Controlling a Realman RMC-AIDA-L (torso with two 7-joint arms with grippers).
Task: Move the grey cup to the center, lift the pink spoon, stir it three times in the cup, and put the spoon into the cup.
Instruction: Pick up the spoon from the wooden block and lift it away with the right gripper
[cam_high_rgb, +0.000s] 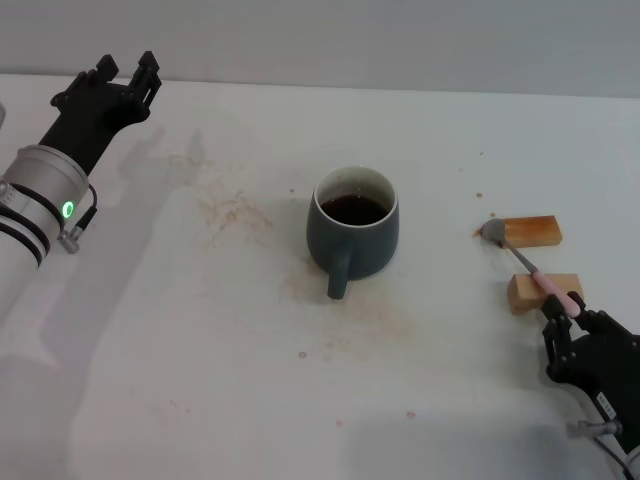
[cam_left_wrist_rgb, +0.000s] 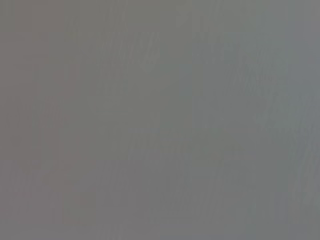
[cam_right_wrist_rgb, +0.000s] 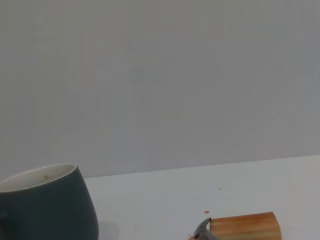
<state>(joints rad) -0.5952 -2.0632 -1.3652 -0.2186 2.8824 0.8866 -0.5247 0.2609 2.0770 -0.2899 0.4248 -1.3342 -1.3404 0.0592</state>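
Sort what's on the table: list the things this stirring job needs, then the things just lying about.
Needed: grey cup, centre, dark liquid inside; pink spoon, reaching across the blocks; right gripper holding its handle end.

Lying about: two wooden blocks; left gripper, raised far left.

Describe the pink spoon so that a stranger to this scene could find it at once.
Start at the grey cup mid-table, then look towards the robot's right to two wooden blocks. The pink spoon reaches across them, slim and metal-bowled, its pink handle end held by the right gripper.
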